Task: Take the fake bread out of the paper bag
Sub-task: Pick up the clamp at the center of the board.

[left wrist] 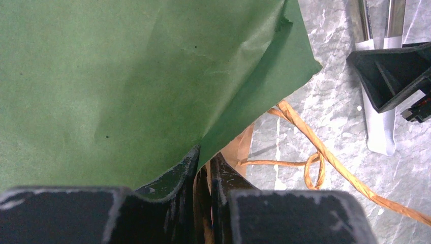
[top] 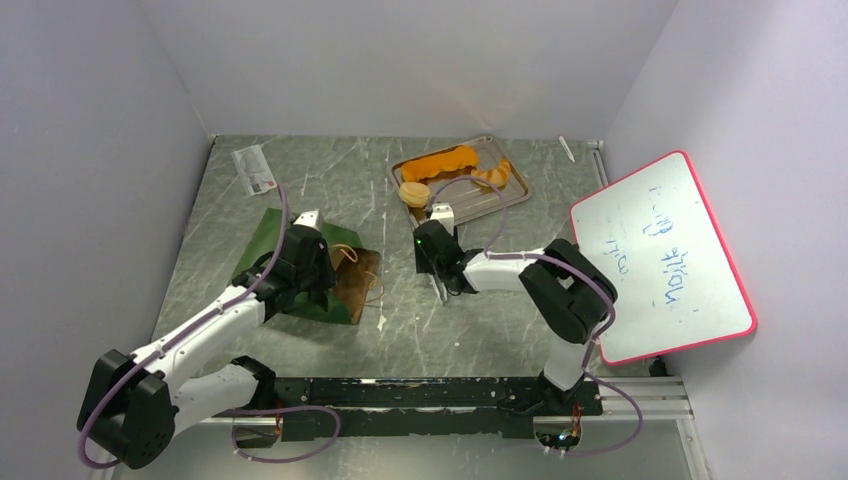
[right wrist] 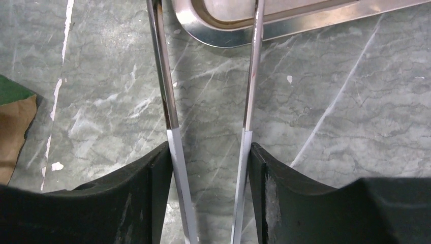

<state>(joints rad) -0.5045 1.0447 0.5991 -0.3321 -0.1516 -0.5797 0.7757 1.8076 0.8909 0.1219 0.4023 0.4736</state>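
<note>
- left gripper (left wrist: 203, 170): jaws almost together, pinching the mouth edge of the paper bag (left wrist: 127, 76); the one bag lies flat under and ahead of this gripper, green side up, with brown lining showing at the nip
- cord handles (left wrist: 315, 142): tan twisted loops just right of the left fingertips; two show in the top view
- right gripper (right wrist: 208, 152): jaws part-way open, bearing on the two arms of one pair of metal tongs (right wrist: 170, 117); nothing lies between the arms; the tips are out of view
- fake bread (top: 430, 165): three pieces counted, baguette (top: 455, 158), bun (top: 413, 193), croissant (top: 490, 176); all on the one metal tray (right wrist: 203, 33) just ahead of the right gripper; whether any is inside the bag cannot be told
- handling, judged: bread light, rigid, smooth, best taken across its middle; bag thin, easily creased, best held at the rim
</note>
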